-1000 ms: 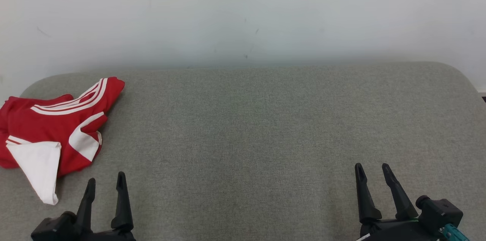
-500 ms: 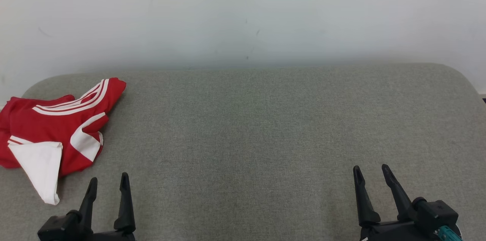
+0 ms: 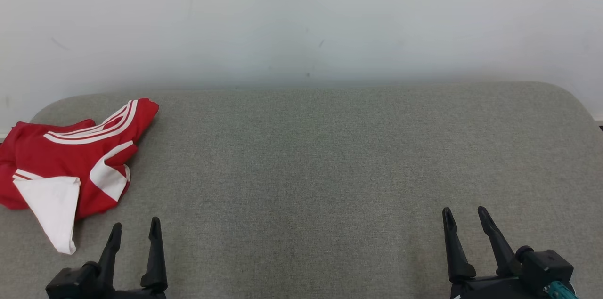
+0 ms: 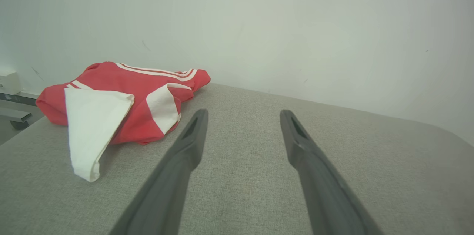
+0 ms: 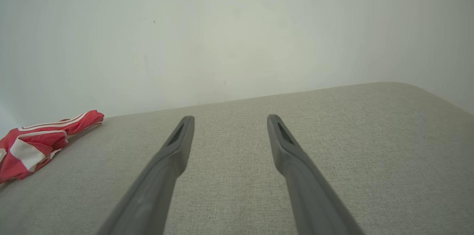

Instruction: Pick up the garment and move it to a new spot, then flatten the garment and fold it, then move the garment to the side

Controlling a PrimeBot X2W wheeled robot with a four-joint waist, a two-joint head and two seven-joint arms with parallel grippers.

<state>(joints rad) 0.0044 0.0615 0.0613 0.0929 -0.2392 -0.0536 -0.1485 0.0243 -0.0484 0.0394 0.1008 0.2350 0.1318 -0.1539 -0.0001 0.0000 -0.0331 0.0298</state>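
Red garment (image 3: 61,160): crumpled in a heap with white stripes, at the pad's far-left corner, close to its rounded edge; a white flap (image 3: 52,205) points toward the robot.
Pad (image 3: 330,157): grey woven fabric, broad, bare across the middle and right; pale wall (image 3: 301,16) behind.
Left gripper (image 3: 135,223): raised above the pad at the near edge, just near-right of the garment and apart from it; fingers spread, nothing between them.
Right gripper (image 3: 464,210): at the near edge on the right, well apart from the garment; fingers likewise spread and empty.
Stage: by my reading, the very start. The garment is not yet picked up, and nothing is flattened or folded.
Next move: probably the left gripper reaches forward and left to the heap.
Risk, thin grip: pinching only the white flap or one layer could let the rest trail, unroll or slip free in the carry.
Risk, edge: the heap sits by the pad's left side, so a push from the fingers instead of a pinch could shove it off.
Risk, snag: fingers driven too low could dig into the woven pad and drag or stall.
Risk, tangle: folded-under layers are hidden, so parts may come up twisted and make flattening harder.
Risk, reach: the right gripper is far off; if it must help, a long cross-reach may crowd the left gripper.
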